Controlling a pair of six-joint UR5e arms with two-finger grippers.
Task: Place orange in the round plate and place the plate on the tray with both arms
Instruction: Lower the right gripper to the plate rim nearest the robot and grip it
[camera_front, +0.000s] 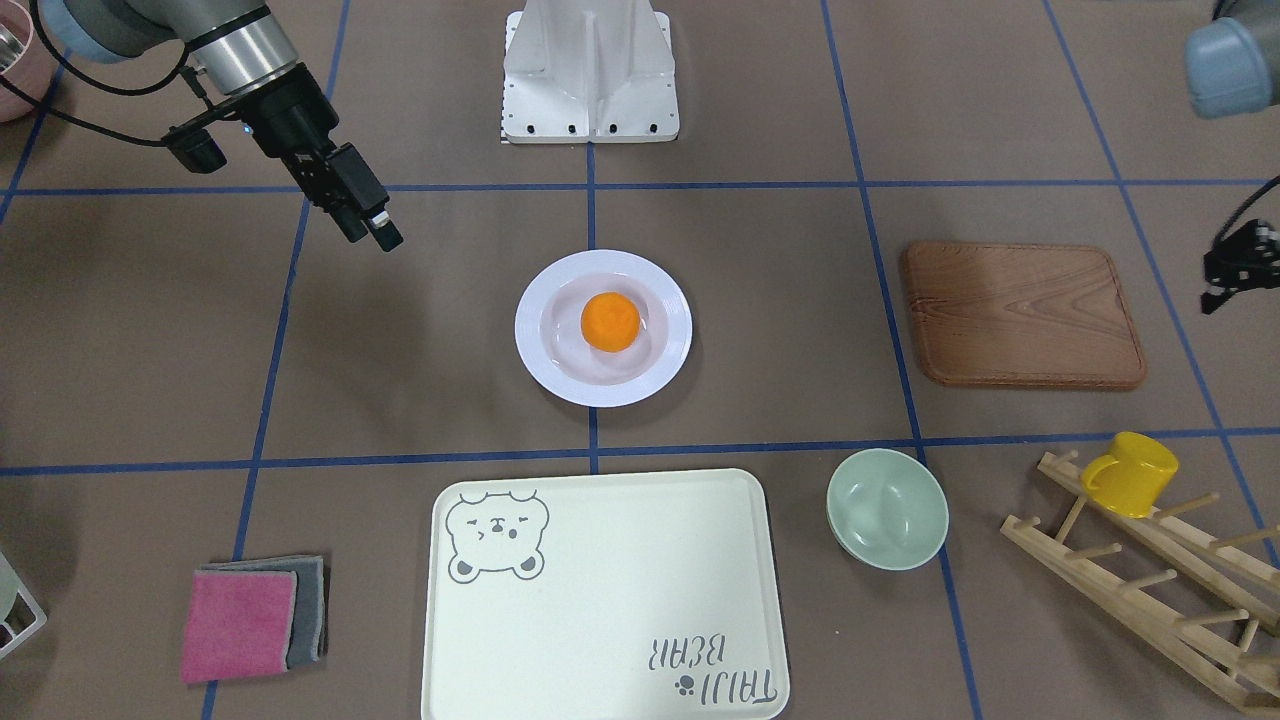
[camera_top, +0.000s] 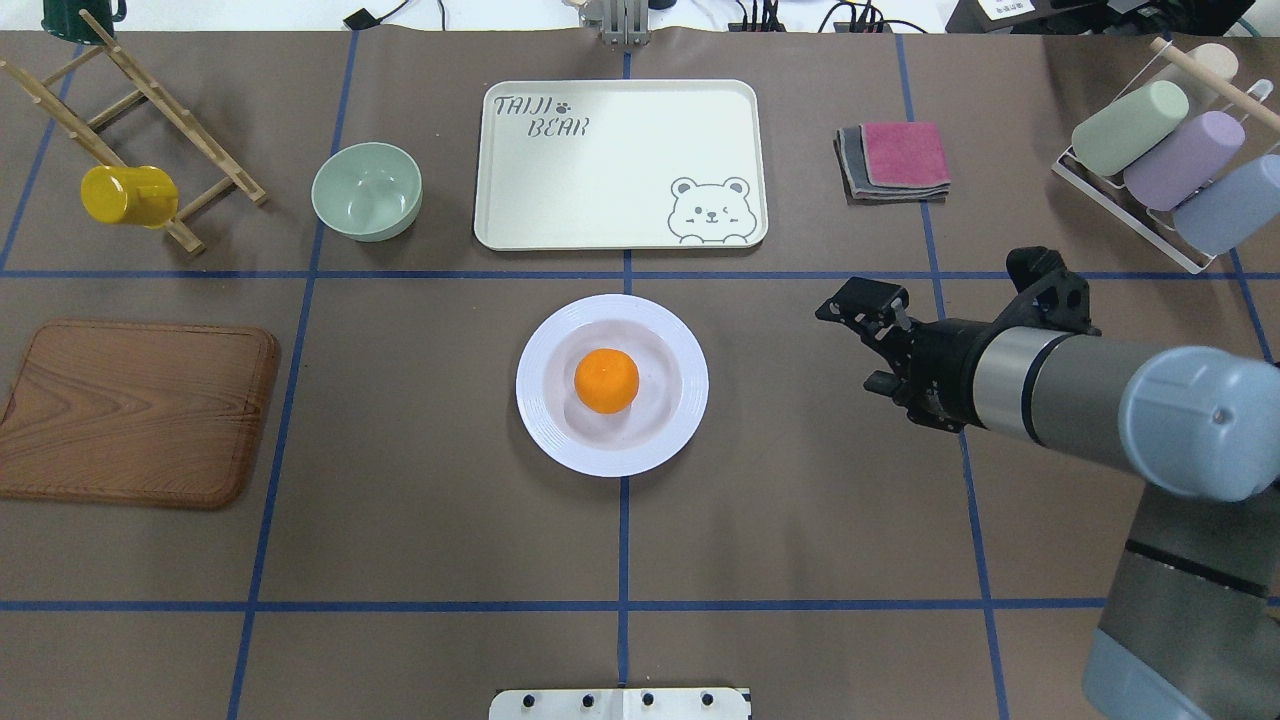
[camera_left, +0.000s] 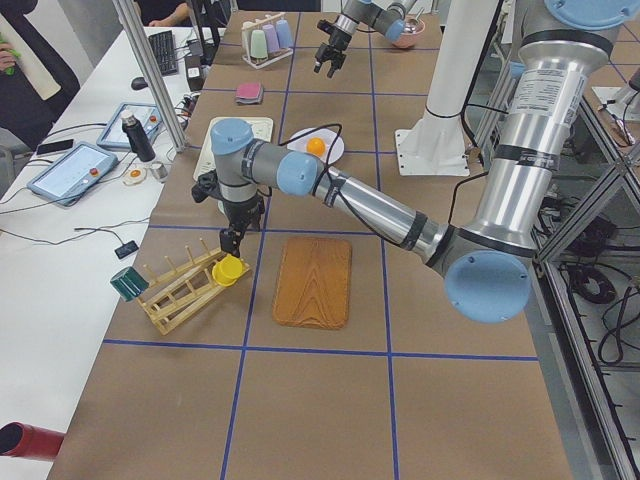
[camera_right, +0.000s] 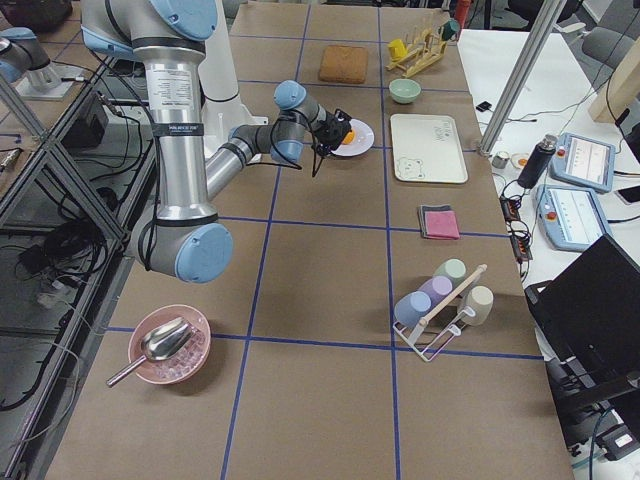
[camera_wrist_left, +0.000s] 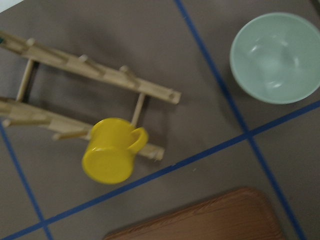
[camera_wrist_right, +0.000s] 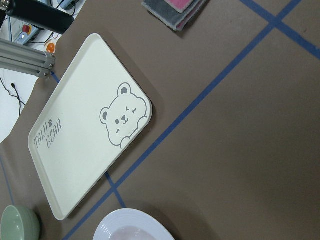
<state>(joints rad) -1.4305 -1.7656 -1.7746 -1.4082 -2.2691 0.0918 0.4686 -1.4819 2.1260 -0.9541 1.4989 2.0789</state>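
Two grey-and-silver jointed arms work over a wide brown table (camera_top: 400, 560) marked with a grid of blue tape. The right arm (camera_top: 1060, 400) slants down above the table. Its black two-finger right gripper (camera_top: 850, 340) hangs in the air on the robot's right of the plate, clear of the rim, with its fingers spread and nothing between them. The left arm (camera_left: 400, 215) stretches out to the table's left end. There the left gripper (camera_left: 232, 245) points down above the mug, with its fingers wide open and clear of the mug.

A large cream rectangular plastic tray (camera_top: 620, 160) with a grey bear drawing lies flat on the far side of the table from the robot, with nothing on it. One blue tape line runs between the tray and the plate. A brown wooden board with rounded corners (camera_top: 130, 410) lies on the robot's left.

At the table's centre sits the round white deep plate (camera_top: 540, 420) with a ribbed rim, resting on the table and apart from the tray. A slatted wooden peg rack (camera_wrist_left: 100, 71) lies at the far left, and a pale green bowl (camera_top: 366, 190) stands between it and the tray. Folded pink and grey cloths (camera_top: 900, 160) lie on the tray's other side.

A yellow mug (camera_top: 128, 195) hangs tilted on the rack. The small round bright orange (camera_top: 606, 380) sits in the plate's sunken centre.
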